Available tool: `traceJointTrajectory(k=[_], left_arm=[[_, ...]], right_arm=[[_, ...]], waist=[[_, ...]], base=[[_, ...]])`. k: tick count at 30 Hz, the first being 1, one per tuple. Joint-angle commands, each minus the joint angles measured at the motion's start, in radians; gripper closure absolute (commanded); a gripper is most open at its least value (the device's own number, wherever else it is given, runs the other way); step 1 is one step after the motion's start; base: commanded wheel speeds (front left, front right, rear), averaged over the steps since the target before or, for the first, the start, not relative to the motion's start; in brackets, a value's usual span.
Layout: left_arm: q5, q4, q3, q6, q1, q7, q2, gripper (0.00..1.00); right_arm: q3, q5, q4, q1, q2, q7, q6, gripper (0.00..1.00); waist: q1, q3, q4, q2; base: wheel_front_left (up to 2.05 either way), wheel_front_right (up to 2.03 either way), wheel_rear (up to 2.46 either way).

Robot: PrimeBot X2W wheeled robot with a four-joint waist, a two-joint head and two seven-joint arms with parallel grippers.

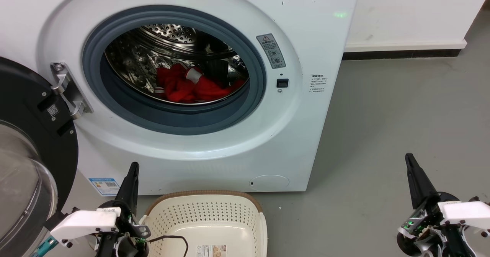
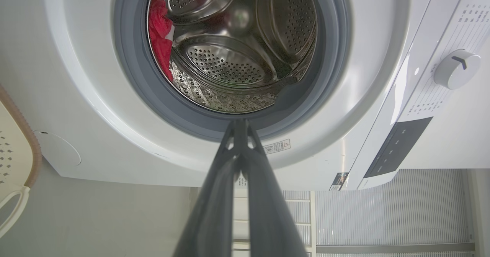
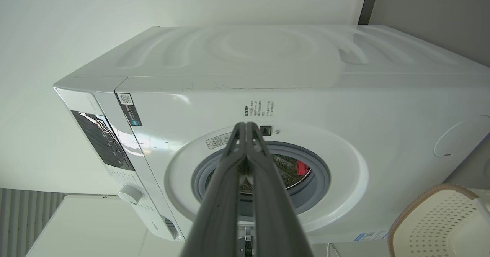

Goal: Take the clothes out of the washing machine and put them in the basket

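The clothes (image 1: 187, 86) lie in a red heap with white trim at the bottom of the steel drum (image 1: 168, 33) of the washing machine (image 1: 306, 38), well ahead of both sets of jaws and touched by neither; the black-framed glass door (image 1: 23, 142) hangs wide open on the outer side of the left jaws.

The left jaws are closed on nothing; the left fingers (image 1: 129, 186) press together into one dark spike that points at the front panel below the grey rubber port (image 1: 172, 121). In the left wrist view the tips meet level with the port's rim, and a fold of the red cloth shows beyond them inside the drum, off to one side.

The basket (image 1: 206, 215) stands on the grey floor (image 1: 383, 134) just beside the left jaws, on their inner side, far nearer to them than to the right jaws; its brown rim is close to the foot of the machine. A label (image 1: 210, 250) lies on its bottom, and a thin black cable (image 1: 172, 238) from the left wrist curls over its near side.

The right jaws are closed too and hold nothing; the right fingers (image 1: 419, 184) taper to a single tip. They stand over the floor off the machine's right-hand corner, well apart from the basket and the clothes. In the right wrist view the port sits behind the tips, with a scrap of red just beside them.
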Motion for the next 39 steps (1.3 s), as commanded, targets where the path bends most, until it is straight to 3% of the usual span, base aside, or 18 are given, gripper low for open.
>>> traceJointTrajectory(k=[1,14,15,27,39], left_arm=[[-0.002,-0.001,0.003,-0.004,-0.006,0.004,-0.002,1.00],[-0.002,-0.001,0.003,-0.005,-0.006,0.004,-0.002,1.00],[0.000,0.000,0.000,0.000,0.000,0.000,0.000,0.00],[0.040,-0.006,-0.051,0.001,0.008,-0.050,0.000,0.00],[0.234,-0.069,-0.060,0.000,0.007,-0.104,-0.001,0.00]], right_arm=[[0.001,-0.004,0.002,-0.014,0.004,0.000,0.000,1.00],[0.001,-0.004,0.002,-0.014,0.004,0.000,0.000,1.00],[0.000,0.000,0.000,0.000,0.000,0.000,0.000,0.00],[0.029,-0.047,-0.029,0.031,0.001,-0.049,0.000,0.00],[0.046,-0.271,-0.088,0.053,0.001,-0.104,0.000,0.00]], waist=[[0.0000,0.000,0.000,0.0000],[0.0000,0.000,0.000,0.0000],[0.0000,0.000,0.000,0.0000],[0.0000,0.000,0.002,0.0000],[0.0000,-0.002,0.006,0.0000]], base=[[0.00,0.00,0.00],[0.00,0.00,0.00],[0.00,0.00,0.00],[0.00,0.00,0.00],[0.00,0.00,0.00]])
